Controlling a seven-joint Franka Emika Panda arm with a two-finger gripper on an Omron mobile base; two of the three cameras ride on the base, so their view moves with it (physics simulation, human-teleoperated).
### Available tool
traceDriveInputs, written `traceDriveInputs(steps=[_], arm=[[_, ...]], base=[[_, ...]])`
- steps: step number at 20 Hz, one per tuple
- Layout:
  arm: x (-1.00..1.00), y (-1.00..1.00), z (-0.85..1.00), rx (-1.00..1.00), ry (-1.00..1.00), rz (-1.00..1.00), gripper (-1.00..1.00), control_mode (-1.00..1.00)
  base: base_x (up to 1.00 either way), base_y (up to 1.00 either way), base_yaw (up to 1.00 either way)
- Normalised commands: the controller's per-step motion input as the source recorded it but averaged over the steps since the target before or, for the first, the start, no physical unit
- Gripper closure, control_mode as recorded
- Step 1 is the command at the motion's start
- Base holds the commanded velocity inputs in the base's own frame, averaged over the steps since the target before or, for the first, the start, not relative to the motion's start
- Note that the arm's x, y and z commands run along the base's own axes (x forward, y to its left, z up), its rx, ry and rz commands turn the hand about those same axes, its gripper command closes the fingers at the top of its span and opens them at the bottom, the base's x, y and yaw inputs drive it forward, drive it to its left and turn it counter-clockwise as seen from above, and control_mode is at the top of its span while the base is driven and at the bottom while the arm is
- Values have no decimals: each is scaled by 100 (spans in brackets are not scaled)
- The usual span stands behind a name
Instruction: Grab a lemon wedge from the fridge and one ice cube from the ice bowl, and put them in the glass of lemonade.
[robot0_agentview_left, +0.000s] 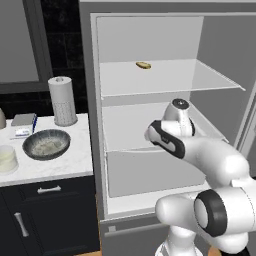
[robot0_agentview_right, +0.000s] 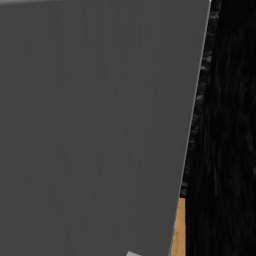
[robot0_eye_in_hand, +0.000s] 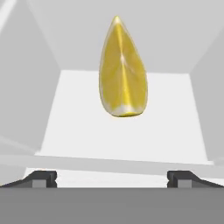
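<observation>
My claw (robot0_eye_in_hand: 112, 178) is standing spread wide and empty, tips at either side; the lemon wedge (robot0_eye_in_hand: 122, 70) is lying dead ahead on the white shelf (robot0_eye_in_hand: 78, 127) of the fridge (robot0_agentview_left: 150, 45). I am judging it light, soft and slippery, best pinched across its flat cut faces. Its far side is staying hidden. My arm is blocking the claw from the left base view.
</observation>
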Motion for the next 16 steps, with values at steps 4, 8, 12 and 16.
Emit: traceDriveInputs(steps=[4, 8, 12, 16], arm=[[85, 0, 2, 0, 0, 1, -100, -100], [64, 0, 0, 0, 0, 0, -100, -100], [20, 0, 23, 0, 0, 0, -100, -100], [22, 0, 1, 0, 0, 0, -100, -100]], base=[[0, 0, 0], [0, 0, 0], [0, 0, 0], [0, 0, 0]])
